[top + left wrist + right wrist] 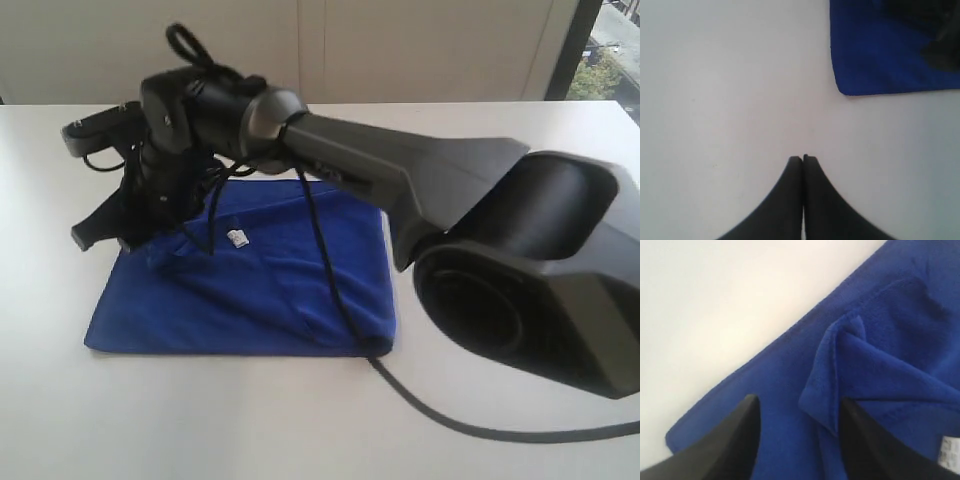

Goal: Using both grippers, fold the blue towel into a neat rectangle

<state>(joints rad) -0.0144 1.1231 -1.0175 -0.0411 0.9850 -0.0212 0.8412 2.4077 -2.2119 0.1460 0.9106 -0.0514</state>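
The towel (pixel 270 290) lies flat on the worktop (pixel 200 420), left of its middle and nearer the back edge than the front. The right arm (pixel 400 170) reaches from the right side across the towel. The right gripper (pixel 797 405) is over the towel's back left corner, with a turned-over flap (pixel 840 370) between its spread jaws. A tag (pixel 238 238) lies on the towel just right of that gripper. A cable (pixel 335 290) crosses the towel to its front right corner. The left gripper (pixel 802 159) is over bare worktop, apart from a towel corner.

The surface (pixel 180 420) is white and smooth. 2 things lie on it. The blue towel (pixel 270 295) lies folded flat near the middle, with a small white tag (pixel 238 238) on top. A black cable (pixel 470 428) runs from the towel's near edge off to the right.
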